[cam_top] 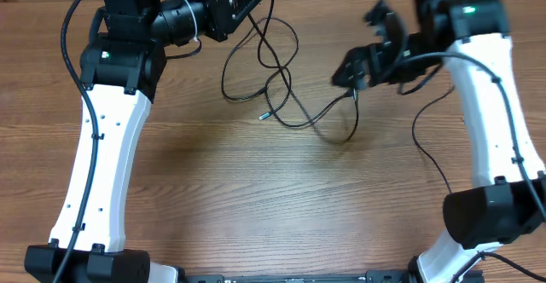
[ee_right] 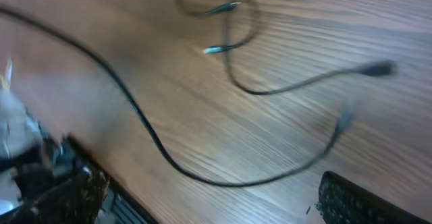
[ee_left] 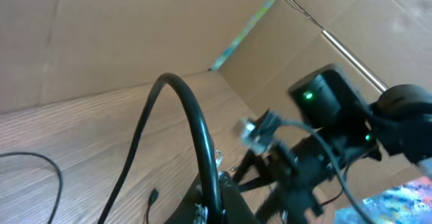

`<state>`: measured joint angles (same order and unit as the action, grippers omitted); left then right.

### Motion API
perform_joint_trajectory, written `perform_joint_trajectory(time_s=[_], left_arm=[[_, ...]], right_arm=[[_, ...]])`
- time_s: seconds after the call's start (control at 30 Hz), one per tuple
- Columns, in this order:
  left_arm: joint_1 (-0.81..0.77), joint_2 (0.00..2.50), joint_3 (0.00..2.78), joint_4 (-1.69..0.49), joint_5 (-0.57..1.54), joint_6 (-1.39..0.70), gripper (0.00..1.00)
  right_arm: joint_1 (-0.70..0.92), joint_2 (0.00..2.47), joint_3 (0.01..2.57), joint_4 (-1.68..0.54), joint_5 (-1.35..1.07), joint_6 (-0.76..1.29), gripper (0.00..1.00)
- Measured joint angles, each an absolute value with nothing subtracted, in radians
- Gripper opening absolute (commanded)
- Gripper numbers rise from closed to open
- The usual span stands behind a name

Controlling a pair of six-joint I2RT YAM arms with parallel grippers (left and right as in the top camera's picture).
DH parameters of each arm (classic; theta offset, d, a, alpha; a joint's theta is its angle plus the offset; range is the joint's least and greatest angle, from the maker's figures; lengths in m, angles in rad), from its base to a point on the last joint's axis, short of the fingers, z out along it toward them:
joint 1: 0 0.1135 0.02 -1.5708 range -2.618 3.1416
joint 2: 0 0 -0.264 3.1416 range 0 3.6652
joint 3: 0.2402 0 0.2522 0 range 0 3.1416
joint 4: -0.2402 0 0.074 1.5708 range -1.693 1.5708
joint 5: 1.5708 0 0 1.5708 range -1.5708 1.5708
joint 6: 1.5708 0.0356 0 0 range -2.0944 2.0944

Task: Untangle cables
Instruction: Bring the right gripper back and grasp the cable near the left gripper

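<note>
Operator: Risks at this moment?

Observer: Cables (cam_top: 281, 72) lie on the table (cam_top: 213, 189) as crossed loops just beside the left gripper (cam_top: 243, 2), between it and the right gripper (cam_top: 358, 49). One strand runs up to the left gripper. My judgement: pulling there while the crossings sit tight would cinch the knot rather than free it. A second strand droops from near the right gripper. A fast sweep could drag the whole bundle away from the left gripper, or whip the loose plug end (cam_top: 263, 115) under another loop.

Operator: Finger states?

Observer: Right fingers stand spread apart, nothing pinched that I can see. Left: shut, though its wrist view shows mostly a thick arm cable and the other arm.

Operator: Hidden or unclear?

Observer: Whether the strand at the left gripper is actually gripped or only passes behind it. Right gripper is blurred overhead, and the right wrist view is smeared. Strand count and which passes over which: not readable.
</note>
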<state>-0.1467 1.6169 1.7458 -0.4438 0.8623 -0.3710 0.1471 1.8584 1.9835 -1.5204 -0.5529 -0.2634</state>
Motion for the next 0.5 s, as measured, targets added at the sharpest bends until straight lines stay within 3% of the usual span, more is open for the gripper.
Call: perform_joint_trajectory(time_s=[0.5], left_arm=[[-0.224, 1.617, 1.746, -0.478, 0.865, -0.371, 0.04]], right_arm=[[0.322, 1.858, 1.975, -1.196, -0.668, -0.316, 1.0]])
